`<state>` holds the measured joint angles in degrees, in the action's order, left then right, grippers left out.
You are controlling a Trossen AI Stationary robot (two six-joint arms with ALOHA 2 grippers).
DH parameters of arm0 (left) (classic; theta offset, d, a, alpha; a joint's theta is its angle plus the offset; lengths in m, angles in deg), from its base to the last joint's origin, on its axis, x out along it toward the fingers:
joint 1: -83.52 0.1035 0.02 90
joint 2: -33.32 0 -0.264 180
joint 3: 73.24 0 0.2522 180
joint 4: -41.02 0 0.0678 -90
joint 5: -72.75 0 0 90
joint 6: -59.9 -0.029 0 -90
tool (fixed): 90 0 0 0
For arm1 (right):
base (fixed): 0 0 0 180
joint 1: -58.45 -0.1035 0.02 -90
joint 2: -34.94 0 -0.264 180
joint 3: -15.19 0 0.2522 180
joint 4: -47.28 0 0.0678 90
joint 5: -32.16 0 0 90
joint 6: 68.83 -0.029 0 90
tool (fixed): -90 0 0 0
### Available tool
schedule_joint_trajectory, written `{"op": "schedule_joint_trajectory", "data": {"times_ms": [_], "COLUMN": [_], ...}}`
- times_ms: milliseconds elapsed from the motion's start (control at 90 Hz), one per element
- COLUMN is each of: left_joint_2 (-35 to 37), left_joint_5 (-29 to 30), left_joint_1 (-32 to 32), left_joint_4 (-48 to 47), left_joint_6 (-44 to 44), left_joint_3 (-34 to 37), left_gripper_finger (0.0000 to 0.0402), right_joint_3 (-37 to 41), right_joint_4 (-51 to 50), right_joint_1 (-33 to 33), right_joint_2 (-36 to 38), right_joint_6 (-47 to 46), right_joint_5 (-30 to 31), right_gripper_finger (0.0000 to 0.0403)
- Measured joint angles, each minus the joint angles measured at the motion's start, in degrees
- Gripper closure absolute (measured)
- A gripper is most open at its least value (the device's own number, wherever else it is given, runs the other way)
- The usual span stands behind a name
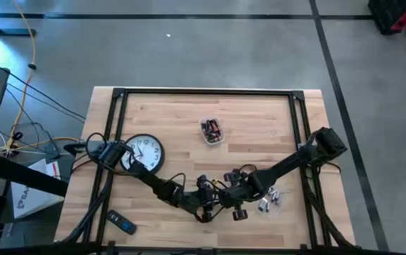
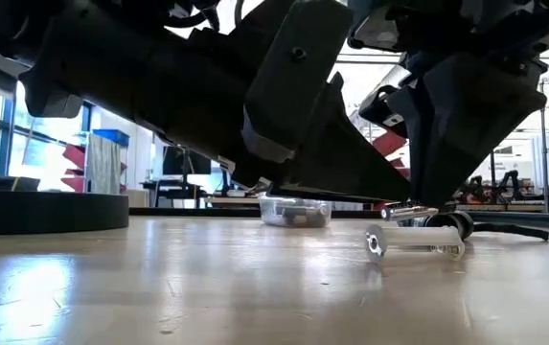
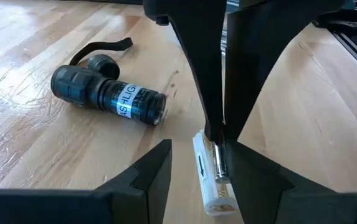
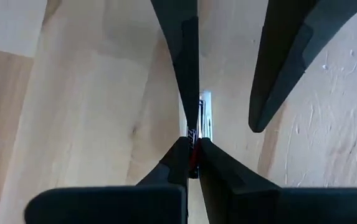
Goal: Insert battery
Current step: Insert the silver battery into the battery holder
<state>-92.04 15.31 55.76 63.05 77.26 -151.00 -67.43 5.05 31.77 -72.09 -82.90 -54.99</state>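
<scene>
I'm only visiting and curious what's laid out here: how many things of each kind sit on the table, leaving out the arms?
Wall clock: 1
Clear tubs of batteries: 2
Black flashlight: 1
White battery holder: 1
Small black and blue device: 1
Total: 6

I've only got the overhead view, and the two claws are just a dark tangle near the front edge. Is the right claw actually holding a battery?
Observer: Yes. The left wrist view shows the right claw shut on a battery, right at the white holder.
Operator: Is the left claw gripping that holder?
Observer: No. The left claw is open, with a finger on either side of the holder. I cannot tell if they touch it.
Operator: Where's the flashlight?
Observer: The flashlight body lies on its side, apart from the holder.
</scene>
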Motion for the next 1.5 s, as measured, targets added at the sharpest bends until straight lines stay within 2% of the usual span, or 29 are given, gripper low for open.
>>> {"op": "schedule_joint_trajectory", "data": {"times_ms": [1111,1500], "left_joint_2": [-0.04,2.93], "left_joint_5": [-0.26,7.97], "left_joint_1": [0.07,-2.95], "left_joint_4": [-1.49,-3.17], "left_joint_6": [0.33,-5.99], "left_joint_3": [0.03,0.08], "left_gripper_finger": [0.0268,0.0268], "right_joint_3": [0.00,0.00], "right_joint_4": [-0.15,-0.13], "right_joint_1": [0.02,0.00], "right_joint_2": [0.04,0.04], "right_joint_6": [-0.48,-0.92], "right_joint_5": [-0.07,-0.09], "right_gripper_finger": [0.0402,0.0402]}}
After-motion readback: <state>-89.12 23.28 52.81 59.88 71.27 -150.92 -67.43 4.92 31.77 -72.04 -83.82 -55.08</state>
